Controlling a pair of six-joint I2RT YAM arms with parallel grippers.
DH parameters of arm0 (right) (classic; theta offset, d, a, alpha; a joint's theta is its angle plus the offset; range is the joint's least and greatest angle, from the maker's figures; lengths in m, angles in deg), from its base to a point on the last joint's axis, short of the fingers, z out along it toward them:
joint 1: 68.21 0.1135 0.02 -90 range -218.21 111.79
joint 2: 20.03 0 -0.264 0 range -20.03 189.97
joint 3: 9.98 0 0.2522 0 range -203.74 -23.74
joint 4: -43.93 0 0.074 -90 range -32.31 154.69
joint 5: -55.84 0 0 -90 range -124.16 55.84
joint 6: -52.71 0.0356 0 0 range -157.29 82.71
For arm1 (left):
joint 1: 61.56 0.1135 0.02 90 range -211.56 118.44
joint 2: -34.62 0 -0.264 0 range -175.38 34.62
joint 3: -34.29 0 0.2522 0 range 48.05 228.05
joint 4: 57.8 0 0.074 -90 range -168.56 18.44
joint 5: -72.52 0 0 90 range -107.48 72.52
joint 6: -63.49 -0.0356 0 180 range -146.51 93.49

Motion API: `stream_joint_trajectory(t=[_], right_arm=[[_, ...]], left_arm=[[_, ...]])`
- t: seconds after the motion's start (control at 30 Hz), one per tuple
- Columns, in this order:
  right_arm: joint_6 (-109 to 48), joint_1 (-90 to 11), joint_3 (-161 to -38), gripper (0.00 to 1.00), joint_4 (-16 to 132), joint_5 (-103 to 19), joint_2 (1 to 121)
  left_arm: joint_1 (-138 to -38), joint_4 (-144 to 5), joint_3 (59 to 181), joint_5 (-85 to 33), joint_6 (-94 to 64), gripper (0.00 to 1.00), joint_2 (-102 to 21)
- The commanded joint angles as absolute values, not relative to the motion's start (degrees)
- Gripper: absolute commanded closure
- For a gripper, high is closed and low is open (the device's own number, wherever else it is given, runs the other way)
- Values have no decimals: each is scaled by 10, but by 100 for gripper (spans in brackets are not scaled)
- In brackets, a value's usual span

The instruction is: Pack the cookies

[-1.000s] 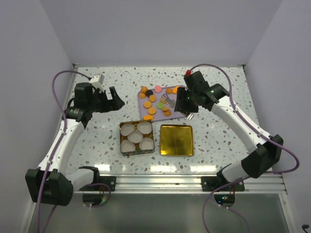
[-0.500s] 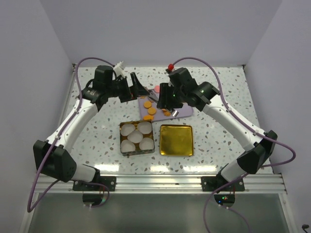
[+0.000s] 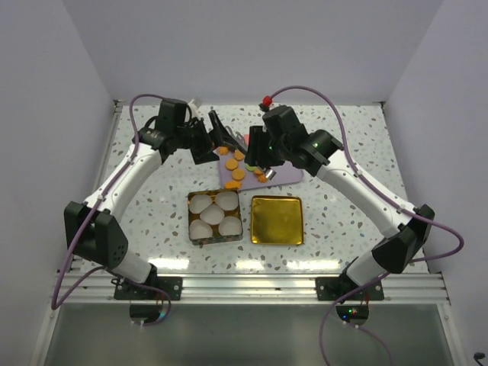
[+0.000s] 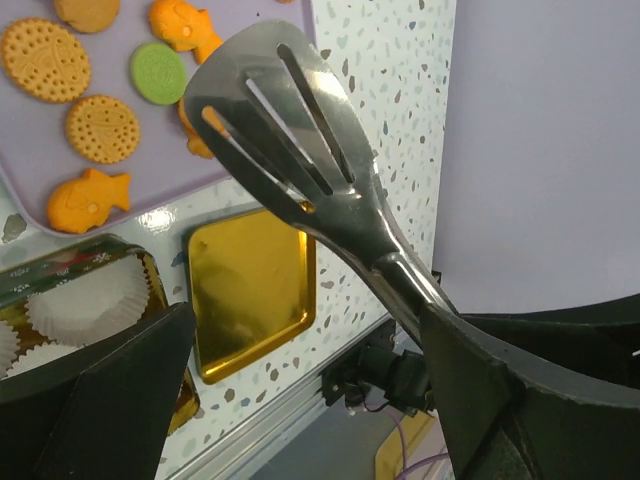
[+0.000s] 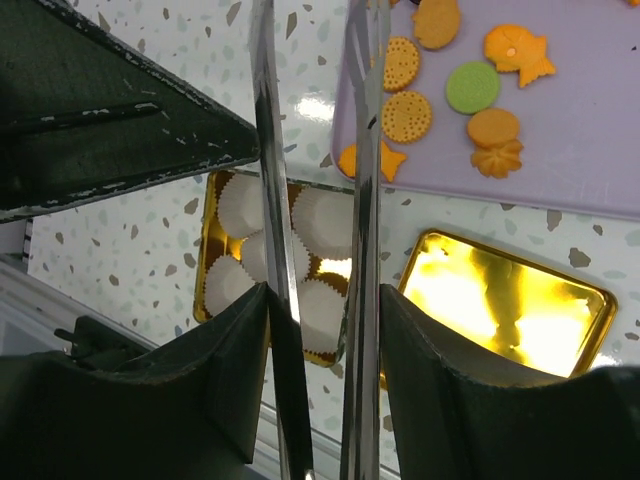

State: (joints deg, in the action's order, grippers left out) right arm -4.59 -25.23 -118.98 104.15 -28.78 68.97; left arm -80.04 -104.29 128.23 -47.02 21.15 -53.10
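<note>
Cookies (image 4: pixel 100 128): all lay on the lilac tray (image 5: pixel 590 130) at the far middle of the table, none packed (round orange ones, fish shapes, one green)
Tin (image 3: pixel 216 239): open, just nearer than the tray, holding only empty white paper cups (image 3: pixel 212 215)
Gold lid (image 3: pixel 277 220): bare, beside the tin on its right
Tongs (image 4: pixel 290 140): gripped by the right gripper (image 5: pixel 315 330) over the tray, blades apart, nothing between them
Left gripper (image 4: pixel 300 390): jaws wide, empty, close to the tongs' head
Progress: judged barely begun; every cookie was yet to be moved
</note>
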Motion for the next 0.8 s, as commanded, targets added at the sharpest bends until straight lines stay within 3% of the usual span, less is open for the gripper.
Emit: stream_joint_trajectory(t=[0.0, 0.47, 0.63, 0.77], right_arm=[[-54, -244, -1207, 51, 997, -273, 674], [-56, -230, -1219, 51, 986, -268, 684], [-60, -226, -1226, 52, 977, -268, 685], [-64, -222, -1223, 52, 972, -264, 682]], left_arm=[[-805, -1043, 1316, -472, 245, 0, -537], [-813, -1030, 1354, -462, 300, 3, -568], [-818, -1012, 1354, -481, 303, 25, -583], [-823, -1013, 1366, -493, 298, 36, -600]])
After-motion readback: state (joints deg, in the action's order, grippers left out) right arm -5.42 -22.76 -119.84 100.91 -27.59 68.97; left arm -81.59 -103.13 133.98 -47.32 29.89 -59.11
